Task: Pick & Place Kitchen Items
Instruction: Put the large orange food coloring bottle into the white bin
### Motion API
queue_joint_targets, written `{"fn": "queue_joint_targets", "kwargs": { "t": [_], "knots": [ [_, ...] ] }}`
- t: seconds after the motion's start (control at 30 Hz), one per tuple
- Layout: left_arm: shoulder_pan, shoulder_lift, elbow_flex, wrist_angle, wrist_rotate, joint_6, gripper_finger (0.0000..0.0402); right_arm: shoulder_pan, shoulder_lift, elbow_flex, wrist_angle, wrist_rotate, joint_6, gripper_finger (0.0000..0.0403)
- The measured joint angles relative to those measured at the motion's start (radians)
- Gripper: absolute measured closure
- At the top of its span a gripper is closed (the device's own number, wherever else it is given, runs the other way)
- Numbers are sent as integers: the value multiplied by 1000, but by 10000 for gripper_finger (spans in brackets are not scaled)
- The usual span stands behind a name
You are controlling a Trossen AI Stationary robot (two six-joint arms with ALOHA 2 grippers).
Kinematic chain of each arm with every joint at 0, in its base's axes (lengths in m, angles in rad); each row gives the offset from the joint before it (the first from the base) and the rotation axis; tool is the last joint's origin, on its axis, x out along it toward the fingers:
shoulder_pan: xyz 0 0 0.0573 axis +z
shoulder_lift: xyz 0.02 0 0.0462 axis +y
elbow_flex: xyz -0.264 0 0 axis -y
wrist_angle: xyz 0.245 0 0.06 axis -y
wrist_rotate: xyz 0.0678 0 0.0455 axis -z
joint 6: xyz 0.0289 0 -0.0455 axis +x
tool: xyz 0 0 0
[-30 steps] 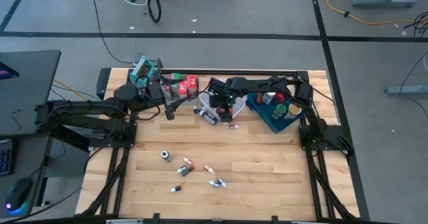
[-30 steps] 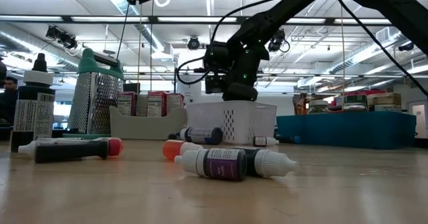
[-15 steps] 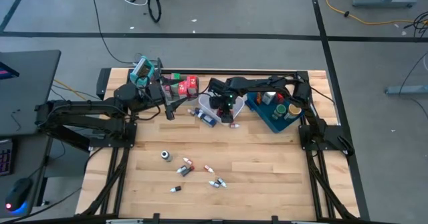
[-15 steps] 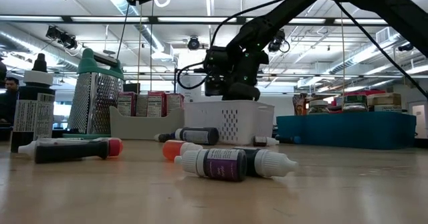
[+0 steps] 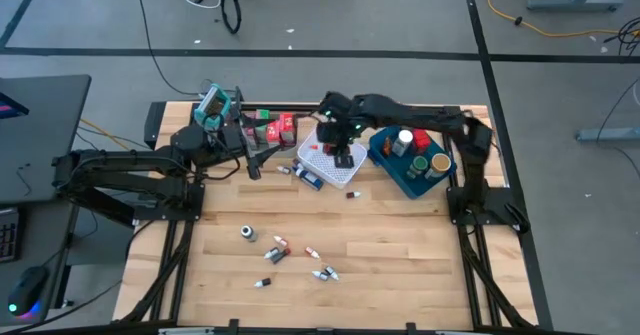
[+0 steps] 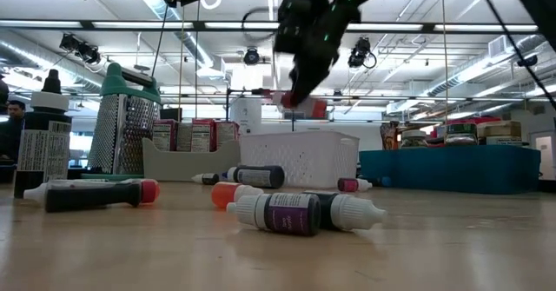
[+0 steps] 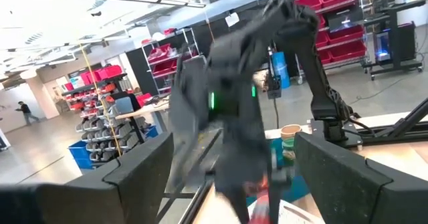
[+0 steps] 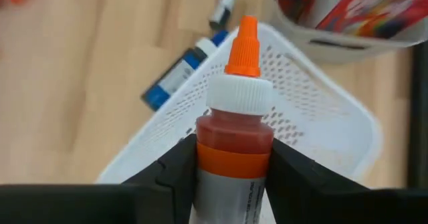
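The right hand point(image 5: 345, 158), low at the white basket point(image 5: 322, 163) a second ago, now hangs above it, clamped on an orange-tipped bottle point(image 8: 234, 144): picked, not yet placed. The left hand point(image 5: 255, 165) waits open.

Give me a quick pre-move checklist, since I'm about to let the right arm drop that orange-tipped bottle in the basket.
1. Right gripper shut on the orange-tipped bottle: ok.
2. Bottle raised above the white mesh basket: ok.
3. Bottle centred over the basket: cannot tell.
4. Left gripper open, off beside the grater: ok.
5. Blue-labelled bottle lies outside the basket wall: ok.
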State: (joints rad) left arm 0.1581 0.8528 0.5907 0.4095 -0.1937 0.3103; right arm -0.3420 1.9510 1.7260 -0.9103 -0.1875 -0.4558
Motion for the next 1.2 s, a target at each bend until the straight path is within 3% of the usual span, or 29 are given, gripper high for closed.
{"fn": "queue_joint_targets", "kwargs": {
  "t": [0.2,0.37,0.47,0.57,0.67,0.73,0.93,1.2],
  "knots": [
    [0,0,0,0,1,-14,85,-4,-187,-84,72,-90,32,257],
    [0,0,0,-9,4,-95,85,10,-348,-360,290,-118,120,248],
    [0,0,0,-39,4,-130,85,23,-422,-610,627,-101,155,243],
    [0,0,0,-74,4,-173,85,33,-434,-845,1085,21,218,242],
    [0,0,0,-93,4,-235,85,32,-398,-992,1496,157,328,241],
    [0,0,0,-92,6,-285,85,27,-372,-1048,1626,207,385,241],
    [-1,0,0,-92,12,-378,85,22,-314,-1091,1691,245,471,241],
    [-1,0,0,-97,31,-378,85,32,-225,-1090,1803,307,486,241]
  ]
}}
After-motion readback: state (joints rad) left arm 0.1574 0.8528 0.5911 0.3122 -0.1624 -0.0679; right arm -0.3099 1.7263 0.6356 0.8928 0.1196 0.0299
